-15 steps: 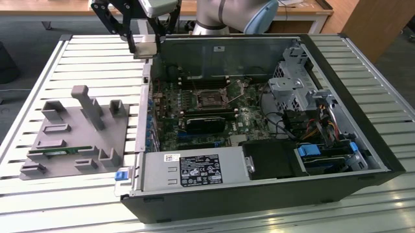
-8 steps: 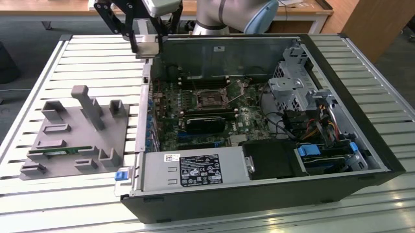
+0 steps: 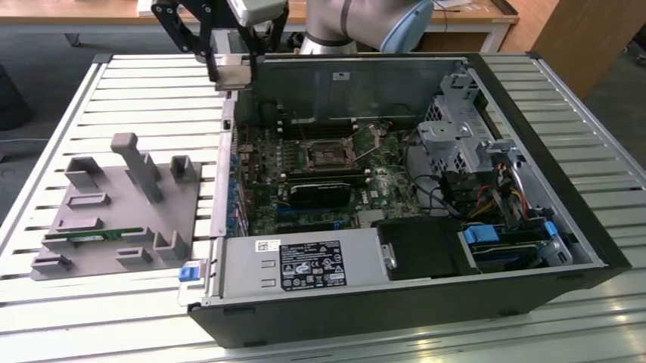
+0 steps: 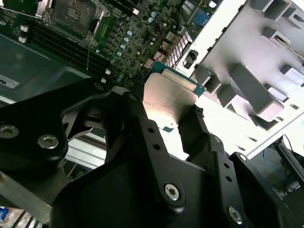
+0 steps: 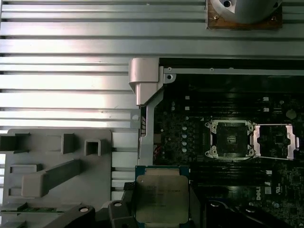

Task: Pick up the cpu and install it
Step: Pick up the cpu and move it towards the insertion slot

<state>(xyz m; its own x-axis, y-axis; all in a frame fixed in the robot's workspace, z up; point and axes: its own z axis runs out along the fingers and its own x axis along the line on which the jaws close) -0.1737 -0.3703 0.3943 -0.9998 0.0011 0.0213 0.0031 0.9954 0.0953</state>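
Note:
My gripper [image 3: 234,76] is shut on the cpu [image 3: 233,73], a flat silver square chip with a thin rim. It holds the chip in the air above the far corner of the open computer case, at the exterior view's left. In both wrist views the cpu [image 5: 161,197] [image 4: 168,95] sits clamped between the black fingers [image 4: 135,114], one on each side edge. The open cpu socket [image 3: 321,157] [image 5: 231,139] lies on the motherboard with its metal frame lifted and nothing in it, some way from the chip.
A grey fixture tray [image 3: 111,219] with upright pegs lies on the slatted table left of the case and holds a green memory stick [image 3: 96,236]. Inside the case [image 3: 565,227] are a black ribbed block [image 3: 321,193], cables, a drive cage and the power supply [image 3: 302,265].

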